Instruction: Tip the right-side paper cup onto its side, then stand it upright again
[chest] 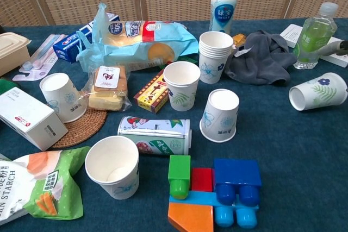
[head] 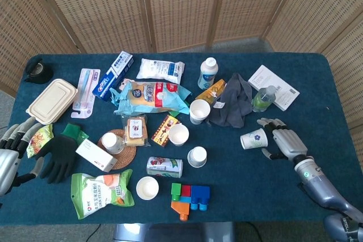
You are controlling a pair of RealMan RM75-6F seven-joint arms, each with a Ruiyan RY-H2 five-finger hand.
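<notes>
Right-side paper cup [chest: 318, 91] lies on its side near the right edge of the blue tabletop [chest: 293, 156], mouth facing right, leaf and flower print up. No hand touches it. Just behind it stands a green bottle [chest: 311, 36]; a grey cloth [chest: 261, 58] lies left of the bottle. Toward the middle: a stack of cups [chest: 215, 50], an upright cup [chest: 182, 85], an upturned cup [chest: 220, 115]. Toy blocks [chest: 209, 191] sit at the near edge.
</notes>
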